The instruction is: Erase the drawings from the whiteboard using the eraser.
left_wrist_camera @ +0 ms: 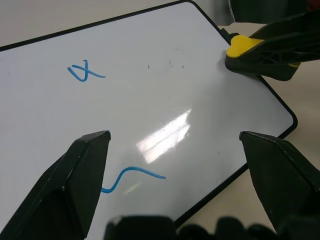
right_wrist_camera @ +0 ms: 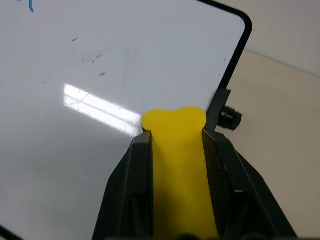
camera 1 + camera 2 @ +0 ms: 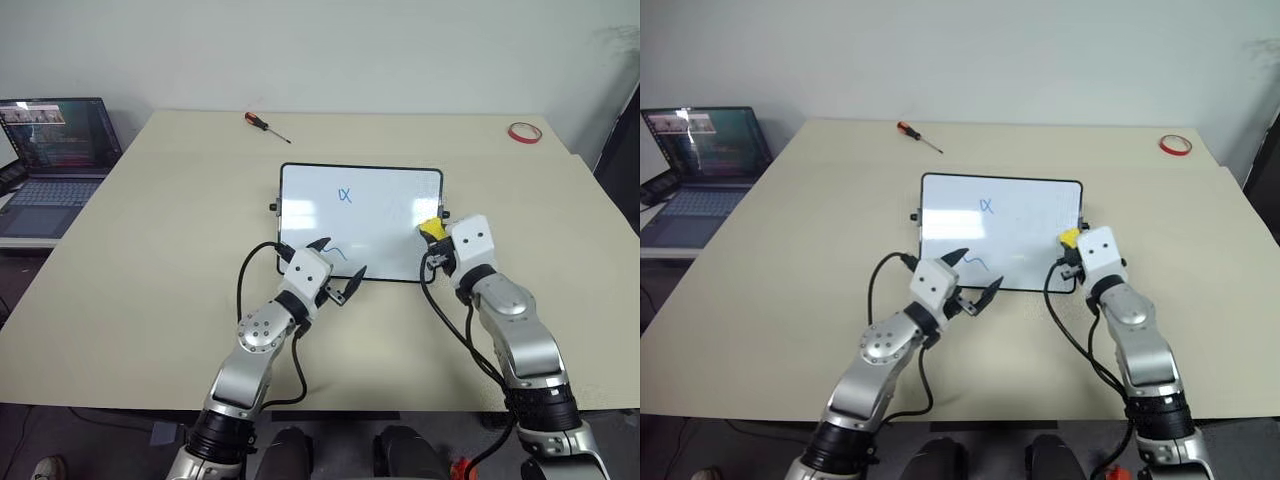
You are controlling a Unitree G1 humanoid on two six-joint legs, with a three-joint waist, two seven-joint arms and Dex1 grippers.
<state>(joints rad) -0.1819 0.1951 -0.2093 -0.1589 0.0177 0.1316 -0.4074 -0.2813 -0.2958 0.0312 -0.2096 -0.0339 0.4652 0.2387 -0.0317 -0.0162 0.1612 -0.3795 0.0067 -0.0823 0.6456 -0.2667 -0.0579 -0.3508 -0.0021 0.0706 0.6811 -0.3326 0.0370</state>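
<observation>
The whiteboard (image 3: 375,215) lies flat in the middle of the table. Two blue drawings show on it: an alpha-like loop (image 3: 345,195) near its far middle and a wavy line (image 1: 132,177) near its front left edge. My right gripper (image 3: 433,232) is shut on the yellow eraser (image 2: 179,165), which pokes out over the board's right edge close to the black knob (image 2: 231,119). Faint marker specks (image 2: 92,59) lie on the board ahead of the eraser. My left gripper (image 3: 338,262) stands open over the front left edge, its fingertips (image 1: 90,150) either side of the wavy line, holding nothing.
A screwdriver (image 3: 266,125) with a red handle lies at the back of the table. A red tape ring (image 3: 524,132) sits at the far right corner. An open laptop (image 3: 50,160) stands on a lower surface to the left.
</observation>
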